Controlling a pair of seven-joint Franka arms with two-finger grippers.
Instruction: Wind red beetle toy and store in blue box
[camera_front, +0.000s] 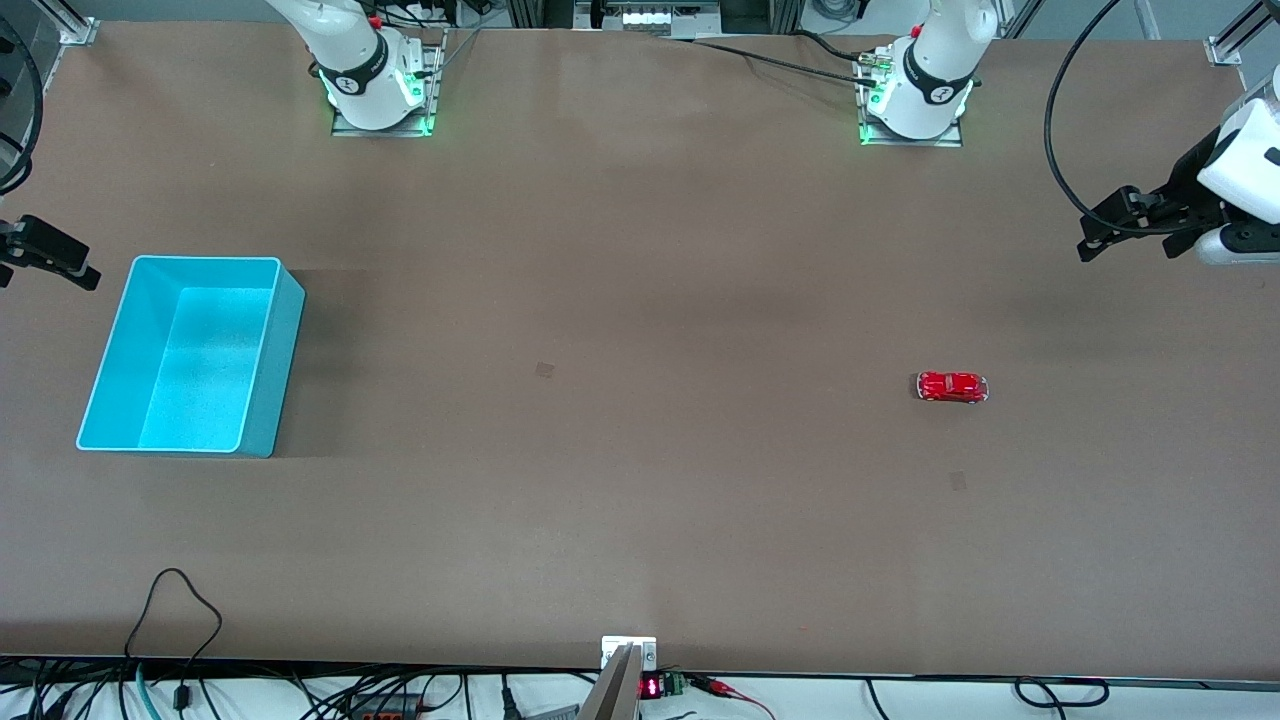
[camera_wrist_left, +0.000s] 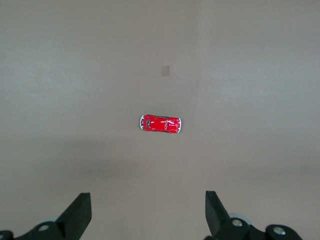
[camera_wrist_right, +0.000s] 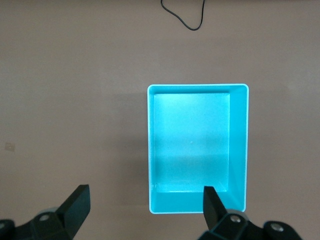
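The red beetle toy (camera_front: 952, 386) stands alone on the brown table toward the left arm's end; it also shows in the left wrist view (camera_wrist_left: 160, 123). The blue box (camera_front: 270, 350) stands empty and upright toward the right arm's end; it also shows in the right wrist view (camera_wrist_right: 239, 150). My left gripper (camera_front: 1128, 240) is open and empty, up in the air near the table's end, well apart from the toy; its jaws show wide apart in the left wrist view (camera_wrist_left: 148, 210). My right gripper (camera_front: 48, 262) is open and empty, high beside the box (camera_wrist_right: 145, 205).
Two small tape marks lie on the table, one mid-table (camera_front: 544, 369) and one nearer the front camera than the toy (camera_front: 958, 480). A black cable loop (camera_front: 175, 600) lies at the table's near edge. The arm bases (camera_front: 380, 90) (camera_front: 915, 100) stand along the table's edge farthest from the front camera.
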